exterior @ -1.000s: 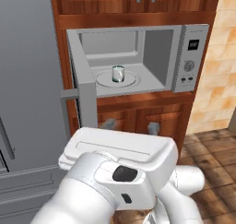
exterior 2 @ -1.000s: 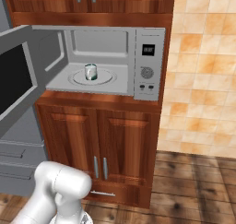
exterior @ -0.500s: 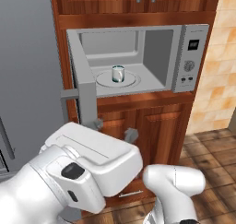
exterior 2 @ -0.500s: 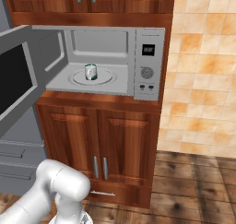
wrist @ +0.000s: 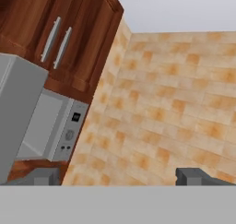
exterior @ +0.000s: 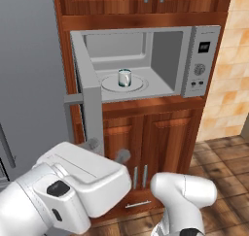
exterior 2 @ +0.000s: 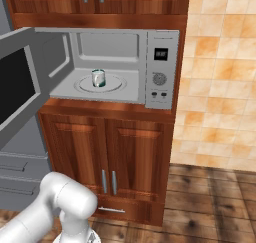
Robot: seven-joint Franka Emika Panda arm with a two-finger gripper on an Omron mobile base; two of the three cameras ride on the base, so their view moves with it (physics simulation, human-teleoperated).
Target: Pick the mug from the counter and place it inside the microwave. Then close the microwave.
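Note:
The small pale mug (exterior: 124, 77) (exterior 2: 98, 78) stands upright on the round turntable (exterior: 109, 85) inside the silver-grey microwave (exterior: 202, 60) (exterior 2: 161, 69) (wrist: 69, 131). Its door (exterior: 92, 113) (exterior 2: 20, 87) is swung wide open to the left. My gripper (exterior: 108, 150) (wrist: 122, 177) is open with nothing between its fingers. It sits low in front of the door's lower edge, well below the mug. In the hand view it faces the tiled wall to the right of the microwave. The counter is out of view.
Wooden cabinet doors (exterior: 165, 143) (exterior 2: 130, 162) fill the space under the microwave, and more cabinets (wrist: 60, 38) hang above it. A tall grey fridge (exterior: 29, 84) stands to the left. An orange tiled wall (exterior 2: 220, 87) and a wood floor (exterior 2: 215, 197) lie to the right.
My hand has swung left and down in the left base view, with the fingers now by the open door's lower edge. The mug and the door have not moved.

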